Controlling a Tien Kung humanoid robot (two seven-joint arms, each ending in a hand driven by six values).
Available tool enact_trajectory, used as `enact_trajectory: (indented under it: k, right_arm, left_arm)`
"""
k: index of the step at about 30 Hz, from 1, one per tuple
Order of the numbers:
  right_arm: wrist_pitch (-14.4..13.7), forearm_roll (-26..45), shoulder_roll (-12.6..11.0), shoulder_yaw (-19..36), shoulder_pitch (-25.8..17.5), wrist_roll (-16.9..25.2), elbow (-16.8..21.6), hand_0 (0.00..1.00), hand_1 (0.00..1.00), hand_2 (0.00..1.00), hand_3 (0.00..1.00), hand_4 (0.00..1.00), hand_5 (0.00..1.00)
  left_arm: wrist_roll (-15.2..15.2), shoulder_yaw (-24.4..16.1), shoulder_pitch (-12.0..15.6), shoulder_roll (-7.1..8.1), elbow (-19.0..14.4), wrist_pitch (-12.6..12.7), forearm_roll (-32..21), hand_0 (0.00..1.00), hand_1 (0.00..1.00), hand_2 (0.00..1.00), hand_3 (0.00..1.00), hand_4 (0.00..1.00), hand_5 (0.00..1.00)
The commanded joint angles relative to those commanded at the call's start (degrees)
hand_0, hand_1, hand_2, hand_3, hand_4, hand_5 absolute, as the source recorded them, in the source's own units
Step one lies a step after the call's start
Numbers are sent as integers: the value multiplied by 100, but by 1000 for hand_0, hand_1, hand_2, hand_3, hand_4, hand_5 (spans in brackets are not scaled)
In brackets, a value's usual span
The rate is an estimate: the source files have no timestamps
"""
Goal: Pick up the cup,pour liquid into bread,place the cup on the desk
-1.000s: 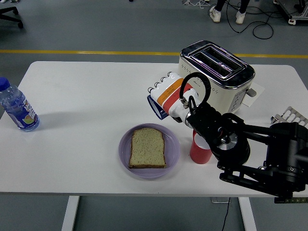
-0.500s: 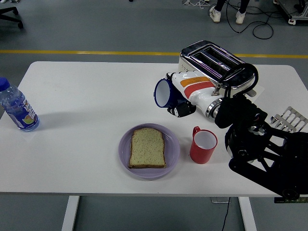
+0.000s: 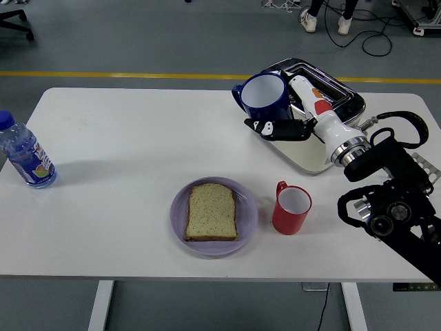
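above toaster (image 3: 324, 148), right hand (image 3: 293, 121) grips blue cup (image 3: 264, 96), now swung back upright from tilt over bread (image 3: 211, 212) on purple plate (image 3: 180, 231); pour probably finished, setting down on worktop (image 3: 124, 152) remains.

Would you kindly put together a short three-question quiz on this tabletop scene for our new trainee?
1. True or false: the right hand holds the blue cup off the table, in front of the toaster.
2. What lies on the purple plate? A) a slice of bread B) a spoon C) nothing
3. Fill in: the red cup stands on the table to the ____ of the plate.

Key: 1 true; 2 A, the slice of bread; 3 right.
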Motion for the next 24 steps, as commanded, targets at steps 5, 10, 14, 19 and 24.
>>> enact_trajectory:
  k: [5,10,14,19,24]
  right_arm:
    - [-780,519,22,543,-513,434,162,535,505,605,573,580,2]
    - [-1151,723,48,833,-952,927,153,529,501,605,573,575,2]
    - [-1151,787,62,906,-1291,1337,69,525,500,603,574,576,2]
    - [-1151,973,79,939,-1731,2052,-114,510,497,603,577,576,2]
    - [-1151,1364,125,935,-2125,2967,-339,512,495,605,578,572,2]
  left_arm:
    - [0,12,23,1,1,1,1,633,638,650,503,238,862]
    - [0,48,31,3,3,0,16,632,640,651,503,240,864]
    - [3,64,31,6,3,-1,9,632,639,650,503,239,864]
    - [2,75,29,15,3,0,13,633,639,650,503,240,865]
    - [2,89,21,20,4,1,19,633,639,651,503,240,864]
